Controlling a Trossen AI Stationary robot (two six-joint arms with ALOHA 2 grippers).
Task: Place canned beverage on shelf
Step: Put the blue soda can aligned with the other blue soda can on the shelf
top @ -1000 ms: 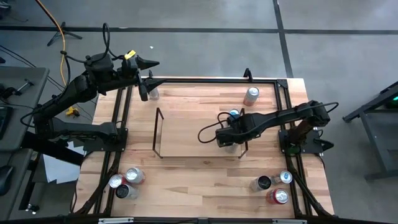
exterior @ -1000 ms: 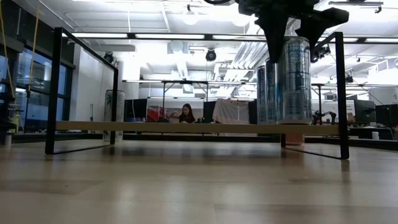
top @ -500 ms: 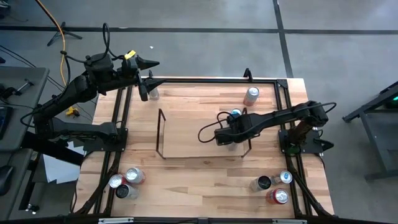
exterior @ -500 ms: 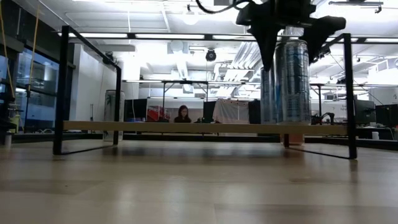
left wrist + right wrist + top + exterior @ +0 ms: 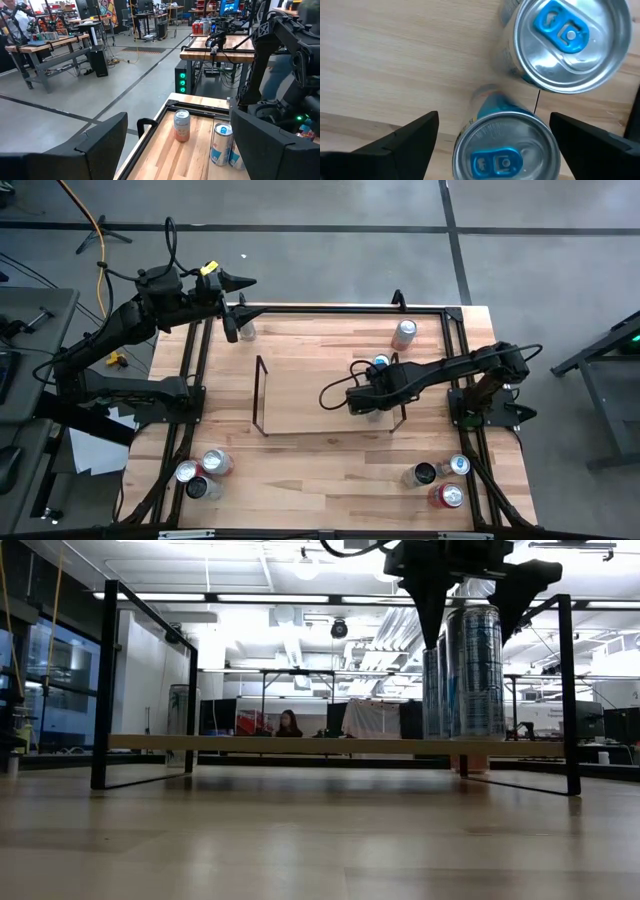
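Note:
The shelf (image 5: 320, 395) is a light-wood board with black wire frames at both short ends, lying mid-table. A silver canned beverage with a blue tab (image 5: 502, 150) stands upright on the shelf's right end (image 5: 475, 670). A second such can (image 5: 565, 40) stands just behind it. My right gripper (image 5: 470, 625) points down over the near can. It is open, one finger on each side of the can's top, with a gap showing beside the can. My left gripper (image 5: 232, 320) waits open at the table's far left corner.
A pinkish can (image 5: 404, 333) stands on the table at the far right, and another can (image 5: 246, 330) stands by my left gripper. Three cans cluster at the near left (image 5: 205, 470) and three at the near right (image 5: 440, 475). Black rails (image 5: 340, 308) border the tabletop.
My right gripper has opened wider over the can, which stays upright on the shelf's right end. Meanwhile the shelf has slid a little toward the table's right edge, carrying the cans along.

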